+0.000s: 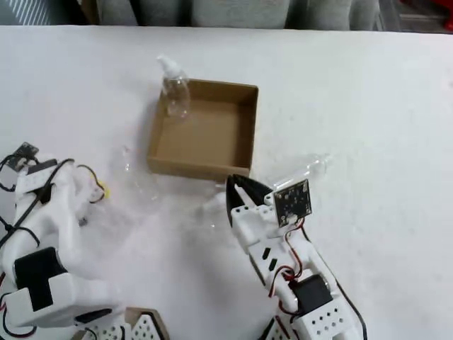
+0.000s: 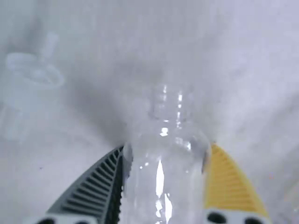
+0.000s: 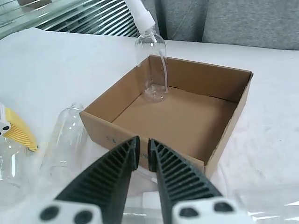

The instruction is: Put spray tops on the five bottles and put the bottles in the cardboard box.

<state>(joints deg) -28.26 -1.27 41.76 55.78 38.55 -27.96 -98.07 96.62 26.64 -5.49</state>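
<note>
So far one capped bottle (image 1: 175, 88) stands inside the cardboard box (image 1: 198, 168); four remain. Outside it, left tool (image 2: 163, 156) clamped on an uncapped bottle (image 2: 164, 116); right tool (image 3: 142, 151) together, empty.

Bright, even light; faint, soft shadows.

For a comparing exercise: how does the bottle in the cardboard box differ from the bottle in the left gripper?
The boxed bottle wears a spray top; the gripped bottle has a bare open neck. The boxed bottle stands free in a corner of the cardboard box; the gripped bottle is clamped in the left gripper, outside it. Both are clear.
</note>
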